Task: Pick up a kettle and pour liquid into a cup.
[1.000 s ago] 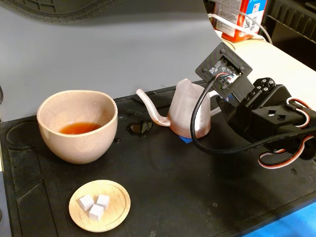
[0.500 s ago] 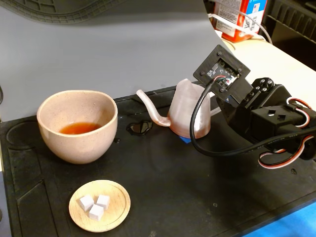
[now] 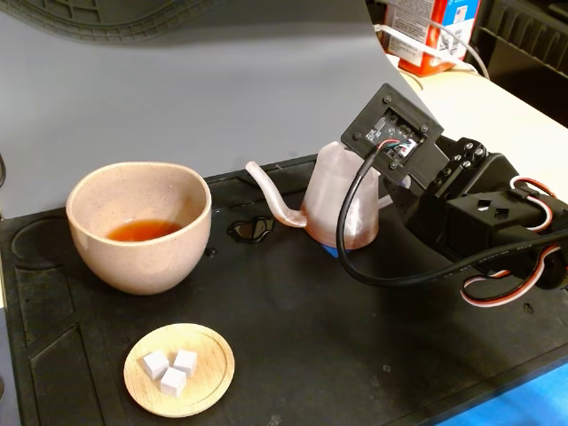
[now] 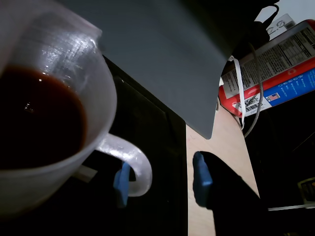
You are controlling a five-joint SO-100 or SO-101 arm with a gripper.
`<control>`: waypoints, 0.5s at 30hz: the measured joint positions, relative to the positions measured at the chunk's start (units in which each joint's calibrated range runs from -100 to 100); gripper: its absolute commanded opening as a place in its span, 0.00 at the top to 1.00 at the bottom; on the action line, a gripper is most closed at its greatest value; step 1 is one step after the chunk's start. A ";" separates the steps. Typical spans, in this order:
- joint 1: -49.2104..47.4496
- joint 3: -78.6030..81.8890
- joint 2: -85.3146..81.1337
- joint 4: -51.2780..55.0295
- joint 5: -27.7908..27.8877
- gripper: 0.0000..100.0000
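Note:
The kettle (image 3: pixel 342 200) stands upright on the black mat, its thin spout (image 3: pixel 271 197) pointing left toward the cup (image 3: pixel 138 226). Reddish-orange liquid (image 3: pixel 142 231) lies shallow in the cup. In the wrist view the kettle (image 4: pixel 74 59) is seen from above holding dark red liquid (image 4: pixel 34 118). My gripper (image 4: pixel 161 179) is open at its white loop handle (image 4: pixel 135 164). One blue-padded finger (image 4: pixel 121 182) sits at the loop and the other (image 4: pixel 202 177) stands well to the right. In the fixed view the wrist camera board (image 3: pixel 395 133) hides the fingers.
A small wooden dish (image 3: pixel 213 382) with three white cubes lies at the front left of the mat (image 3: pixel 293 337). A grey board (image 3: pixel 222 89) rises behind. A red and blue carton (image 3: pixel 435 31) stands on the beige table at the back right.
The arm and its camera board have shifted slightly left, closer to the kettle. Kettle, cup and dish have not moved.

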 measured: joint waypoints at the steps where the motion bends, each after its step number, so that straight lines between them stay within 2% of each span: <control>1: 0.00 0.00 0.00 0.00 0.00 0.84; 15: 0.00 1.56 0.00 0.00 -0.42 0.84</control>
